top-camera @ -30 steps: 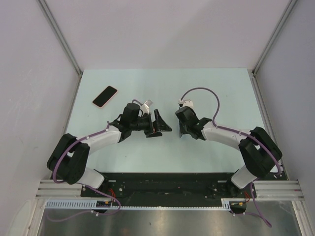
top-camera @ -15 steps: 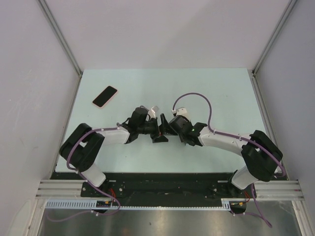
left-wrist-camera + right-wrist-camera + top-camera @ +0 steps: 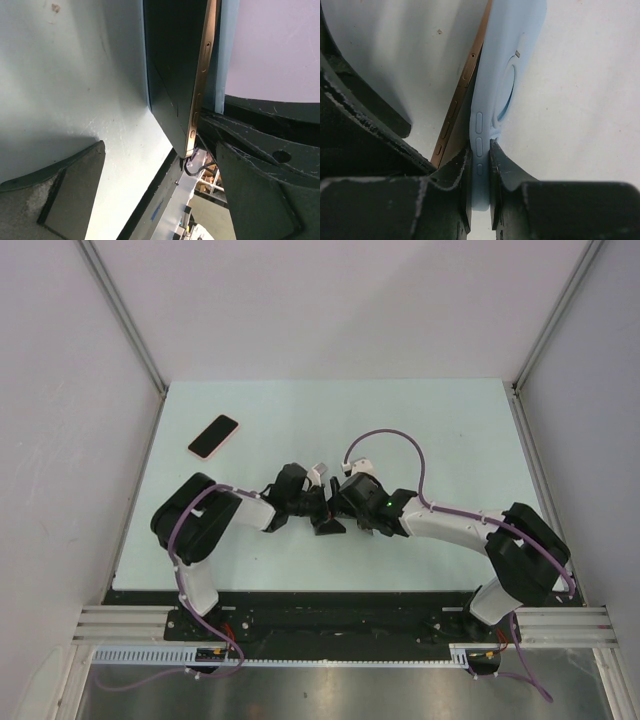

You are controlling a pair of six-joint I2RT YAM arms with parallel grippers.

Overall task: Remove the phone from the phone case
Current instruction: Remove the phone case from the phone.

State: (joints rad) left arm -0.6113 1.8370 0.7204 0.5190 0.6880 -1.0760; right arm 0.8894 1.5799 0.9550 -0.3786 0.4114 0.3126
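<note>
With right pincer (image 3: 479,151) pinching the case (image 3: 512,50) and left pincer (image 3: 160,152) gaping round the phone (image 3: 175,60), it might flop onto the table (image 3: 430,420).

Matt rubbery case (image 3: 506,75), glossy metal-edged phone (image 3: 457,106)

You find no readable text, label, brand or number anywhere on the counter (image 3: 450,430) or the things there.
</note>
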